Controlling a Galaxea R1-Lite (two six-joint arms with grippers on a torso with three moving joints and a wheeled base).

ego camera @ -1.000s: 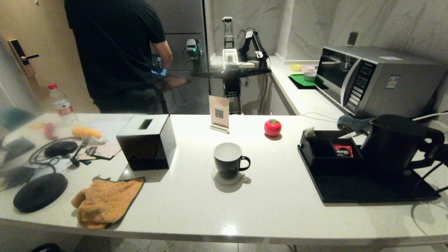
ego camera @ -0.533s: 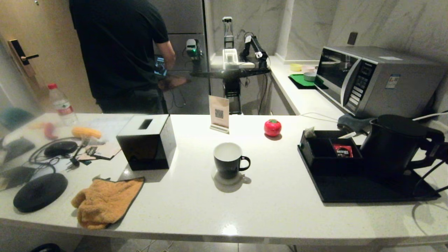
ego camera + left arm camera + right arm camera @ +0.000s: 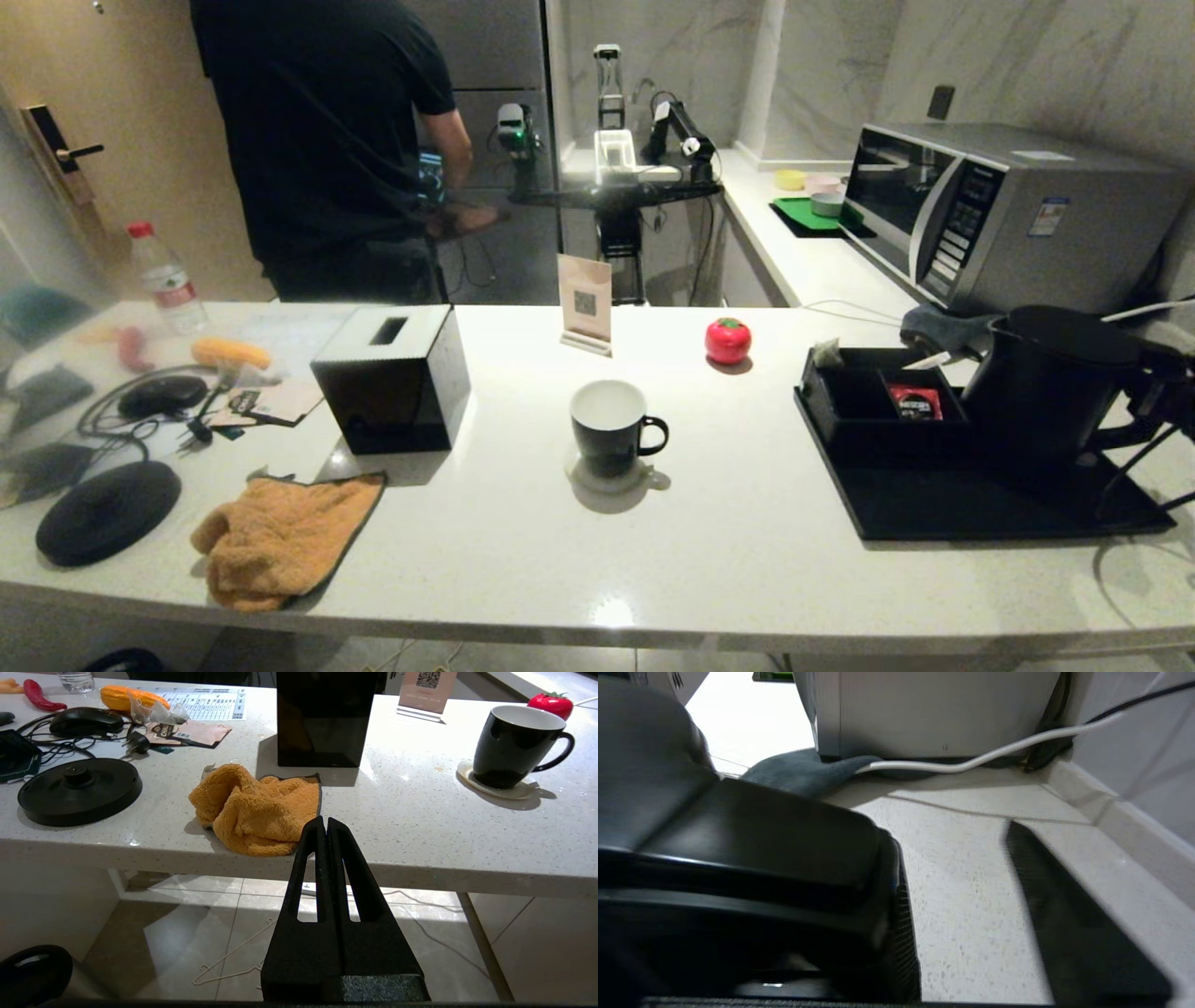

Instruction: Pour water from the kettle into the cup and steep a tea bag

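kettle (image 3: pixel 1050 387): matte black, tapered, flat lid, on black tray (image 3: pixel 934 509) at counter's right. right gripper (image 3: pixel 1162 397) at its handle, jaws apart, grip unclear. left wrist view alone shows left gripper (image 3: pixel 326 826) clenched below white counter (image 3: pixel 747 560); cup (image 3: pixel 609 429) mid-counter; microwave (image 3: pixel 1008 215) behind.

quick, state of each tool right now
left tool: closed, empty, below the counter edge
right tool: open beside the kettle handle, not gripping yet

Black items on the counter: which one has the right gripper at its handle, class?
The kettle, tall and tapered, standing on the black tray. The right gripper is at its loop handle. The cup and the cube-shaped tissue box stand apart from it.
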